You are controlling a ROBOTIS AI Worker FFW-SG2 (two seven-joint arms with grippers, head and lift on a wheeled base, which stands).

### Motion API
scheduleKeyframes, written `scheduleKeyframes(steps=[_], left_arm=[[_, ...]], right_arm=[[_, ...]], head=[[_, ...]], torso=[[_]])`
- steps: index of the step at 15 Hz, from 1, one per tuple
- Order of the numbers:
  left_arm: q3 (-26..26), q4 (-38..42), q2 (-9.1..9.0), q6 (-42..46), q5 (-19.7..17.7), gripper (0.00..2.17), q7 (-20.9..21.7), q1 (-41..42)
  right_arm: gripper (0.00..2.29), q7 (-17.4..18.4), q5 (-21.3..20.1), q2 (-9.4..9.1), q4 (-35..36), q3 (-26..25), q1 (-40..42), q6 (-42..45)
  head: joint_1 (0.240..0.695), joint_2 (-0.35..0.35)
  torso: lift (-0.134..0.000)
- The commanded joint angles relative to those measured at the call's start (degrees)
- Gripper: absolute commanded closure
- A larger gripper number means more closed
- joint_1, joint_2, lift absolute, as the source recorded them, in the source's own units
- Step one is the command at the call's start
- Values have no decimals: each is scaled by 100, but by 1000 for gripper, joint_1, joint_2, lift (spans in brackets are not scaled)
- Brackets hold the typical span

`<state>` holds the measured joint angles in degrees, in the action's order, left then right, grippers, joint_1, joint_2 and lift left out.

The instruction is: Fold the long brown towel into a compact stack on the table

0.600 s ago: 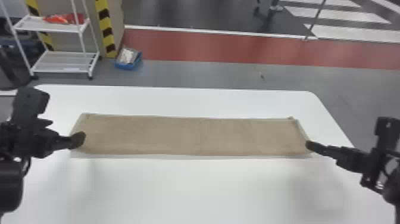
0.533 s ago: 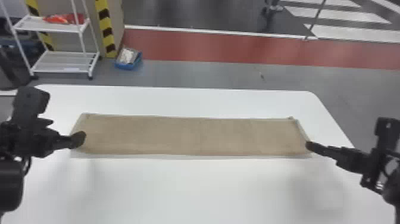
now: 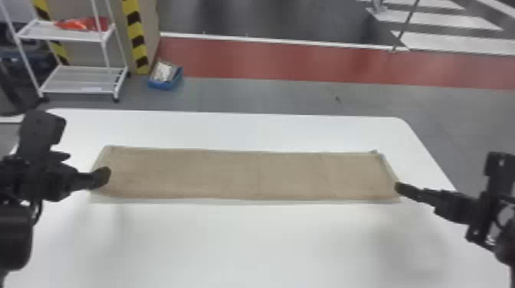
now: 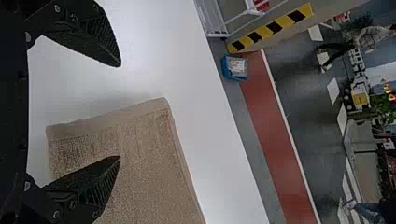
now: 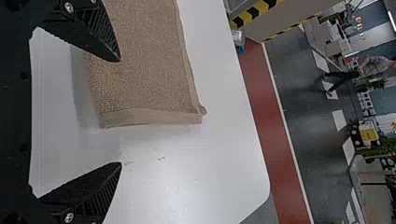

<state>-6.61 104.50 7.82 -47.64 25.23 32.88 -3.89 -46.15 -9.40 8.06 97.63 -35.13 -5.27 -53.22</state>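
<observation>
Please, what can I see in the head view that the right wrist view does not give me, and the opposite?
Head view: the left gripper, the towel's left end and the red thing on the rack's upper shelf.

Right wrist view: small dark marks on the table beyond the towel's end, and green leaves in the room.

Both: the towel's right end, the table, the right gripper, the blue bin and the red floor strip.
</observation>
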Motion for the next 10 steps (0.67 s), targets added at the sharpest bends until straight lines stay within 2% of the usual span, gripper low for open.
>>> scheduleKeyframes(steps=[1,5,8,10], left_arm=[[19,0,0,-14,8,208,-1,-6],[11,0,0,-66,-19,208,43,-33],[-69,-167,0,-84,-291,208,8,-173],[-69,-422,-44,-84,-326,208,-1,-375]], right_arm=[[90,0,0,11,-7,-3,0,0],[90,0,0,-7,2,-3,35,0],[90,0,-18,-15,2,23,70,0],[90,0,-26,-15,28,41,88,-18]], head=[[695,-141],[695,-144],[695,-143],[695,-142]], torso=[[-124],[-124],[-124],[-124]])
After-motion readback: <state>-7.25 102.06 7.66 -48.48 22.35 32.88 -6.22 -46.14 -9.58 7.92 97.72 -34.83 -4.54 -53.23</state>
